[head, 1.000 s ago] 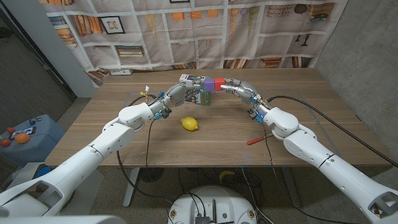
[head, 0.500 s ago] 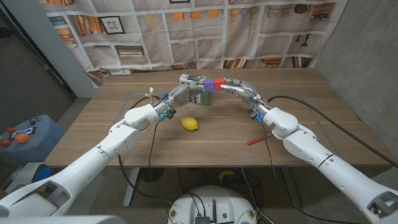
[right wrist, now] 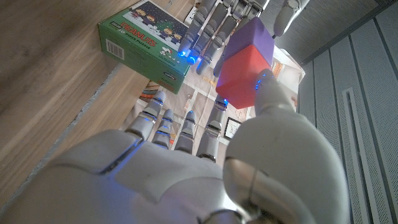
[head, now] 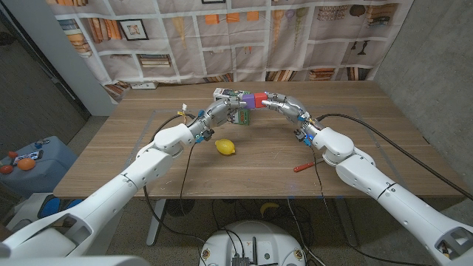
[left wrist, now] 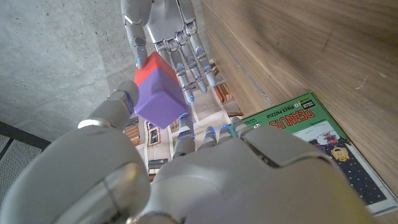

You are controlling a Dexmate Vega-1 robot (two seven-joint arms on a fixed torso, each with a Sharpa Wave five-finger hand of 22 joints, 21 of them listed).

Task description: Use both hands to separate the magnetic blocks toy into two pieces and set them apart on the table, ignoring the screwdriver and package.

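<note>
Robot hands [head: 247, 103] meet above wooden table [head: 136, 137], bookshelf-print backdrop [head: 244, 37] behind.

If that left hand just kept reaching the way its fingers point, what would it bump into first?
Probably the purple block of the magnetic blocks toy, with the right hand just behind it; the left hand already looks nearly touching, though depth is unclear.

You had a yellow lemon [head: 226, 147] lying on the wooden tabletop [head: 136, 137] near its middle. A screwdriver with a red handle [head: 304, 166] lay well apart from it, toward the near edge on the right side. A green package [head: 238, 111] with printed cartoon figures sat farther back, near the middle of the tabletop; you could read "PEANUTS" on its face [left wrist: 311, 134]. Behind the tabletop hung a backdrop printed with bookshelves [head: 244, 37]. A blue bin [head: 33, 161] stood on the floor at the far left.
</note>
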